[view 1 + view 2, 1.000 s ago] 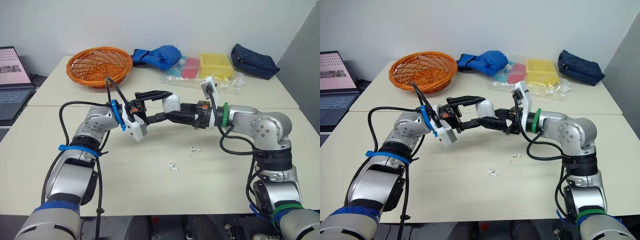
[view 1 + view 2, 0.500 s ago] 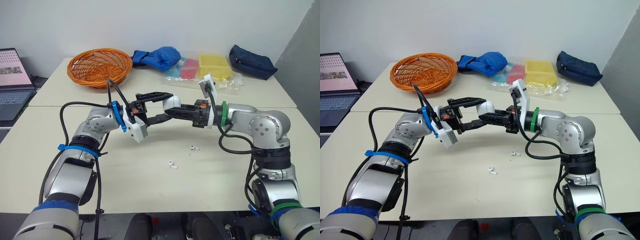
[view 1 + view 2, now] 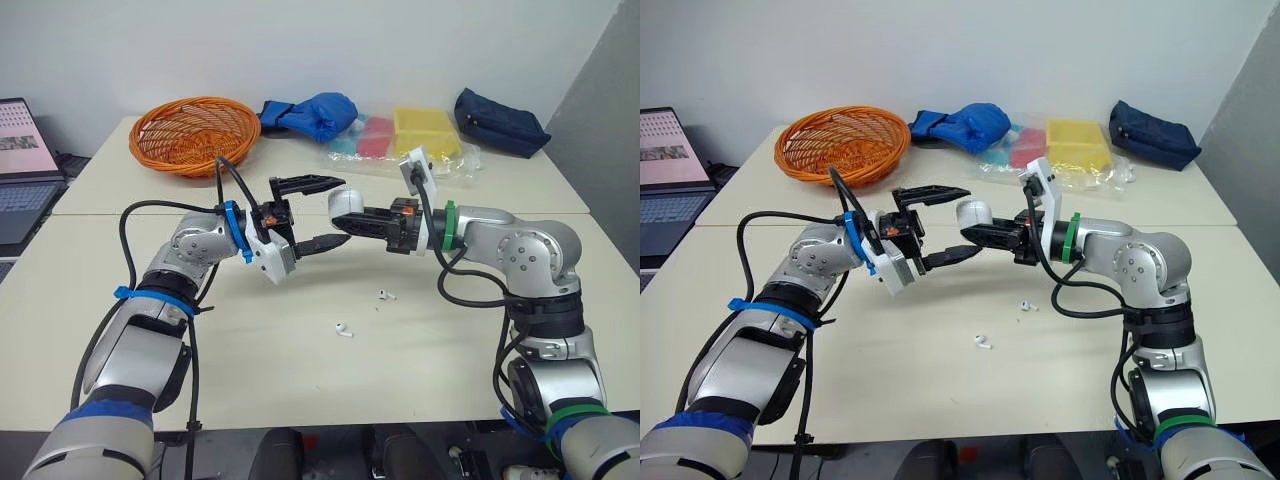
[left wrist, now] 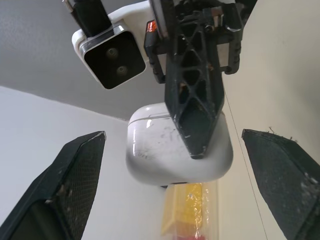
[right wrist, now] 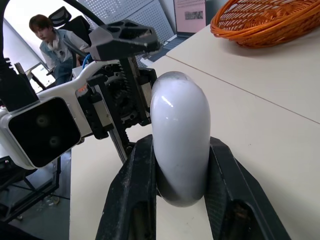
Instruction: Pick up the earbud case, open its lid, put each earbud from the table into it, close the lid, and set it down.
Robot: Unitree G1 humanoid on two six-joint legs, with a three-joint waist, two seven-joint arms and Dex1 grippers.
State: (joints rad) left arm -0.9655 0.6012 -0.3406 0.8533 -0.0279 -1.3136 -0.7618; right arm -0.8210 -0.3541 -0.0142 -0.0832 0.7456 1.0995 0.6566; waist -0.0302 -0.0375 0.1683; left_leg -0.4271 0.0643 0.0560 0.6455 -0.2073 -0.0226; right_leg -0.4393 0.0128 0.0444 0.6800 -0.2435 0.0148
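Observation:
The white earbud case [image 3: 343,202] hangs above the table's middle with its lid closed, pinched between the black fingers of my right gripper [image 3: 356,215]; the right wrist view shows those fingers [image 5: 136,190] pressed on both sides of the case [image 5: 181,135]. My left gripper [image 3: 320,213] faces it from the left and is open, one finger above and one below the case, not touching. In the left wrist view its fingers [image 4: 75,185] stand far apart around the case [image 4: 155,155]. Two white earbuds [image 3: 388,295] [image 3: 343,329] lie on the table below.
An orange basket [image 3: 193,130], a blue cloth bundle [image 3: 310,112], a yellow box [image 3: 430,132] on clear plastic and a navy pouch [image 3: 500,122] line the far edge. A laptop [image 3: 20,150] sits at the far left. A person [image 5: 47,37] sits in the background.
The case has passed from left to right: my right gripper shut on it, then my left gripper opened wide and let go. The case stayed in about the same place.

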